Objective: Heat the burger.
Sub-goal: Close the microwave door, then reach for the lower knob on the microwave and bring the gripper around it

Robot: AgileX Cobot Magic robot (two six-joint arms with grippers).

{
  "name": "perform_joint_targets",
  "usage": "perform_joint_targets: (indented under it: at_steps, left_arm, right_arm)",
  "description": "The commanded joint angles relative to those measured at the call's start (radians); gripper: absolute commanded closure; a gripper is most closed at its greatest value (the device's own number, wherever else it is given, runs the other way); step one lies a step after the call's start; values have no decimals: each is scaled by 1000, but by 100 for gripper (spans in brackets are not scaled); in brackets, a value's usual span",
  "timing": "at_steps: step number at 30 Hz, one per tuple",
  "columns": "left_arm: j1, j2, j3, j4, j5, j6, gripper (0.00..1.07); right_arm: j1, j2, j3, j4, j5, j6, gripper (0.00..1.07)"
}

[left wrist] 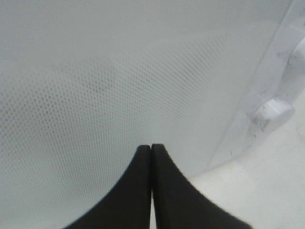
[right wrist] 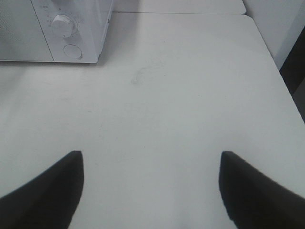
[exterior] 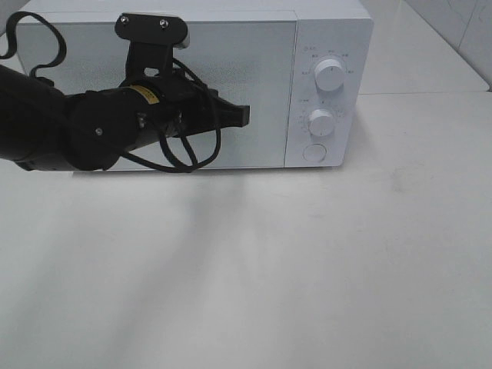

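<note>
White tabletop point(exterior: 323, 277) lies bare in front of a white microwave point(exterior: 231, 19) that stands at the back with its door point(exterior: 254, 69) shut. My left claw point(exterior: 244, 114) is pressed closed on nothing. Its tips are just before the door's dotted window, near the seam beside the controls. My right claw point(right wrist: 151, 157) hangs spread wide over bare table, empty. I cannot see the burger in any view, and the window is too clouded to tell whether it sits inside. I judge it light and soft, with layers apt to slide, so I would take it low across the bun's sides with a gentle squeeze. Room is generous ahead of the oven. On my right the table's edge drops off. The upper dial point(exterior: 330, 75), lower dial point(exterior: 321, 121) and round button point(exterior: 314, 152) stand close beside my left tips.
</note>
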State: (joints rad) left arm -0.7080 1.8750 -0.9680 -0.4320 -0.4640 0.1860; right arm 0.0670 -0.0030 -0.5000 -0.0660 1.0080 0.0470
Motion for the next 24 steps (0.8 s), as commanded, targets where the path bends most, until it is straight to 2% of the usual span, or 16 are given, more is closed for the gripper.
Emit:
perform_joint_targets:
  at_steps: [1, 2, 4, 5, 6, 7, 8, 9, 10, 11, 12, 15, 18, 20, 23, 24]
  left_arm:
    - [-3, -76, 35, -2, 132, 3, 107]
    - [-3, -76, 35, -2, 132, 3, 107]
    - [-3, -114, 46, -2, 246, 3, 97]
    - [-3, -114, 46, -2, 246, 3, 97]
    - [-3, -134, 47, -2, 334, 3, 78]
    - [-3, -134, 47, -2, 334, 3, 78]
    - [-3, -154, 47, 3, 427, 3, 49]
    - [-2, -162, 47, 3, 471, 2, 36]
    - [-2, -162, 47, 3, 471, 2, 36]
    - [1, -179, 47, 5, 552, 1, 9]
    - [1, -199, 47, 15, 634, 2, 6]
    - [1, -206, 47, 28, 660, 2, 6]
    - [1, -232, 47, 59, 756, 2, 6]
    - [1, -271, 47, 112, 892, -2, 6]
    - [1, -283, 47, 120, 931, -3, 6]
    - [1, -302, 47, 131, 997, -5, 6]
  right_arm:
    - [-9, -30, 2, 2, -11, -11, 31]
    - [-9, -30, 2, 2, -11, -11, 31]
    - [-9, -30, 2, 2, -11, -11, 31]
    - [-9, -30, 2, 2, -11, -11, 31]
    - [-9, -30, 2, 2, -11, -11, 31]
    - [-9, -30, 2, 2, -11, -11, 31]
    - [-9, -30, 2, 2, -11, -11, 31]
    - [-9, -30, 2, 2, -11, -11, 31]
    - [-9, -30, 2, 2, -11, -11, 31]
    - [-9, -30, 2, 2, -11, -11, 31]
    - [-9, -30, 2, 2, -11, -11, 31]
    - [-9, -30, 2, 2, -11, -11, 31]
    - [-9, -30, 2, 2, -11, -11, 31]
    - [-9, -30, 2, 2, -11, -11, 31]
    - [-9, -30, 2, 2, -11, -11, 31]
    - [-9, -30, 2, 2, -11, -11, 31]
